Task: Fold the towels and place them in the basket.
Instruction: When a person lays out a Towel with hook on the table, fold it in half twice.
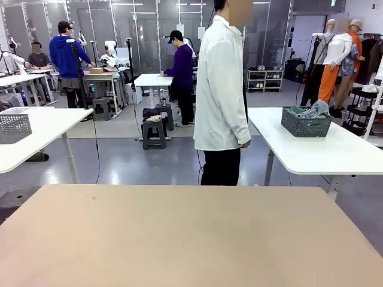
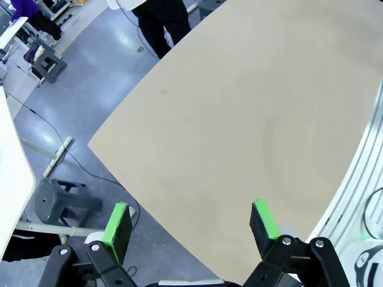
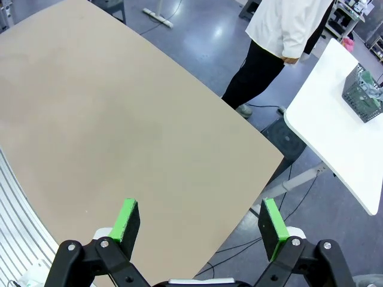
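Front view, left to right: a white side table (image 1: pixel 42 128) at the left edge carries a pale grey perforated bin (image 1: pixel 13 127). The tan worktable (image 1: pixel 179 239) spans the foreground. At its far side, just right of centre, stands a person (image 1: pixel 220 89) in a white lab coat, turned sideways, one hand (image 1: pixel 243 144) hanging at the hip. Farther right, a second white table (image 1: pixel 335 155) bears the basket (image 1: pixel 306 124), dark grey mesh, well apart from the tan worktable. The towels (image 1: pixel 311 111) lie bunched inside the basket, the mint green one toward its left end and the grey-blue one rising above the rim toward its right end; whether they are folded cannot be told. Left wrist view: the left gripper (image 2: pixel 190 205) hangs over an edge of the tan worktable, jaws spread wide, with nothing between the green pads. Right wrist view: the right gripper (image 3: pixel 198 201) hangs over another edge of the worktable, jaws likewise wide apart and holding nothing. Beyond it, the person's dark trousers and coat hem show, and the basket (image 3: pixel 362 95) sits on the second white table at the right margin.
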